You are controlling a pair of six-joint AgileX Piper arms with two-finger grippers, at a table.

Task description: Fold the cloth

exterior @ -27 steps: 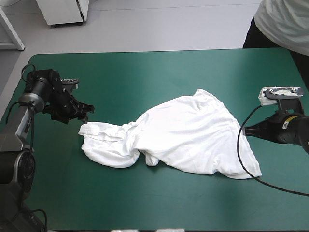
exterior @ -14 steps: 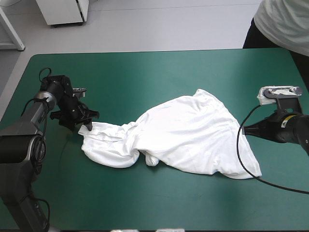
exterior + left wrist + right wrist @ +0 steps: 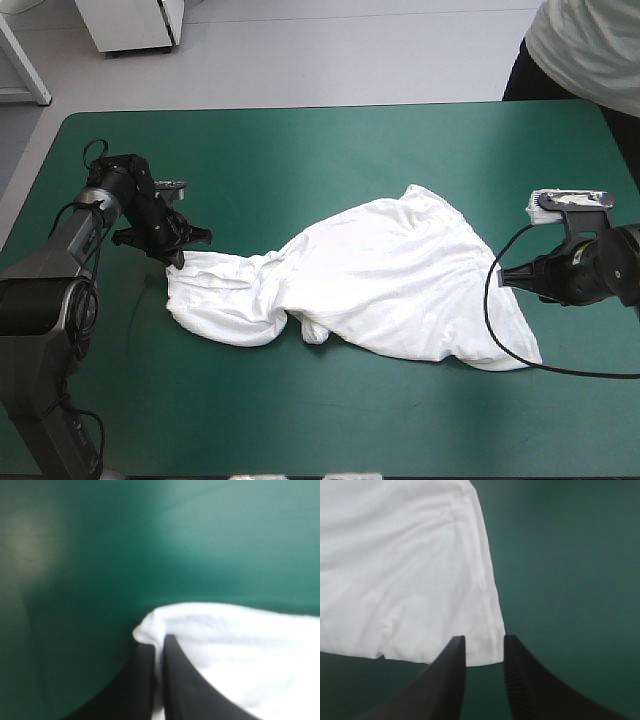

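Left claw (image 3: 159, 640): black fingers all but together, clamped on a white fold of the T-shirt (image 3: 390, 280). Cloth hides how deep the bite goes. Right claw (image 3: 481, 641): fingers apart, a hemmed corner of the shirt's right side just ahead of the tips, contact unclear. From above the wrist mostly masks its fingers. Shirt lies crumpled mid-tabletop (image 3: 330, 150), its left end at the left claw, teal-green cover all round.

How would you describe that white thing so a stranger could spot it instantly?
On the teal-green table, look at the middle: the T-shirt sprawls there, crumpled. It is the only white cloth, its narrow left end pinched by the left tool.
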